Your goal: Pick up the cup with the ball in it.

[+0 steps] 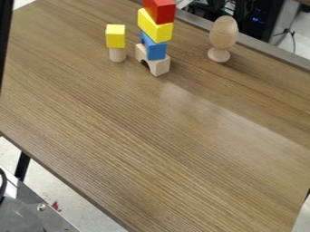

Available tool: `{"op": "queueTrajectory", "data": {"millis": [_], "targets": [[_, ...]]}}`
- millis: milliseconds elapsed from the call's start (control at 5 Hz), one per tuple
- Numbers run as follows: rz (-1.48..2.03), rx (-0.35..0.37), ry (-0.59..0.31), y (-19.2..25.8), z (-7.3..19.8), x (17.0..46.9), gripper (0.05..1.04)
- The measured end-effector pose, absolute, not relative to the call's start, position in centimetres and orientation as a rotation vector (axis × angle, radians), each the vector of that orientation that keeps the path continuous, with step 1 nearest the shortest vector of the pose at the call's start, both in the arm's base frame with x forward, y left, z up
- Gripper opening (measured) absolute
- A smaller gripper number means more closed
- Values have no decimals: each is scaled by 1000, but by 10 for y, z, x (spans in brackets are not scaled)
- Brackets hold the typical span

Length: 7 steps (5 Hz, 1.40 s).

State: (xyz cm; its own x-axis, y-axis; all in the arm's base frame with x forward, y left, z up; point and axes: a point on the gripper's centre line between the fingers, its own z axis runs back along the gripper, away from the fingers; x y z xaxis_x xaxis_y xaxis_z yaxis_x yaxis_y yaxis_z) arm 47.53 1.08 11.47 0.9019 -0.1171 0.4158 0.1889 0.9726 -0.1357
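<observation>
Brown wood grain runs across a broad counter (157, 136), with a pale sheen spreading over its right half. Beyond the far edge, at the upper right, stands dark equipment (251, 16) with small blue lights, and a thin cable (293, 40) hangs beside it. Pale floor (91, 217) shows past the near left edge, along with a black leg (21, 166) and a grey metal plate (57, 222) carrying a screw (41, 207).

The wooden cup (218, 55) stands upright on its round foot near the far edge, toward the upper right, and the egg-shaped wooden ball (225, 29) sits upright in it. Well to the left of it rises a stack of blocks: a plain wooden arch (159, 66) at the bottom, a blue block (156, 50) on that, then a yellow block (155, 27), and a red block (160, 11) on top. Farther left, a smaller yellow block (115, 36) rests on a short wooden cylinder (117, 55).

A black upright strip (5, 34) runs down the upper left edge; whether it belongs to the arm, I cannot tell. Nor can I tell the arm's pose, how far open the gripper is, or whether it has hold of anything.
</observation>
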Motion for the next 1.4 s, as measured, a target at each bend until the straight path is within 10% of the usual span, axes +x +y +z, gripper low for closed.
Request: {"op": "queueTrajectory", "data": {"millis": [1400], "targets": [[-46, -91, -315, 7, 64, 471, 909]]}}
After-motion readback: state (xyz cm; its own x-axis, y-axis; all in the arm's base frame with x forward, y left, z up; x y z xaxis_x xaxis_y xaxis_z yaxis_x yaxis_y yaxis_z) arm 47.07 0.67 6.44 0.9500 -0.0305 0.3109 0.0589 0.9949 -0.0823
